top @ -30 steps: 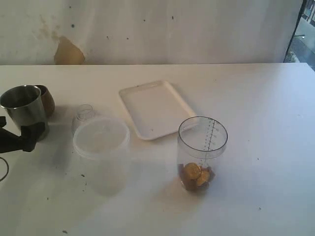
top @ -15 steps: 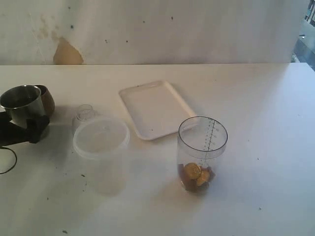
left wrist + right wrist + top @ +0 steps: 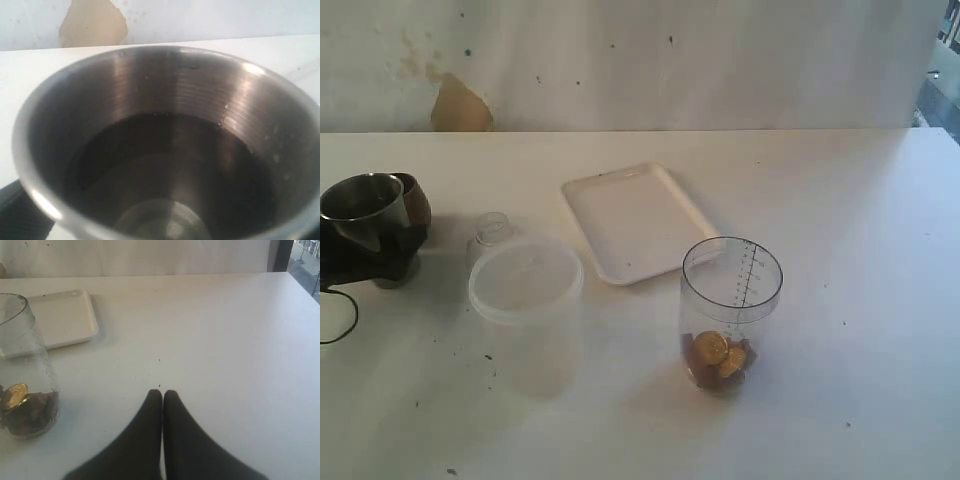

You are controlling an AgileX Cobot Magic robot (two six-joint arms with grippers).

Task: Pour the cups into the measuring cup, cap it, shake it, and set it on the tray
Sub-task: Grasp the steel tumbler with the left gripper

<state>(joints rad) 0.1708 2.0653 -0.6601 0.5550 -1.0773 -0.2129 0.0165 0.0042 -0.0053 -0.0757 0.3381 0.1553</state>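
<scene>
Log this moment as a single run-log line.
left tool: open, at steel tumbler | right tool: shut, empty | measuring cup: upright, uncapped, gold pieces inside | tray: nothing on it

The left arm reaches in low from the left edge. Its black gripper (image 3: 378, 254) sits level, jaws spread wide either side of the steel cup (image 3: 362, 205). From the wrist, only a sliver of one dark finger (image 3: 17, 216) shows beside the cup wall, and no squeeze is visible. Over on the right, the gripper (image 3: 162, 394) is clamped tight, both black fingers pressed flat together, holding nothing, angled forward and down.
</scene>
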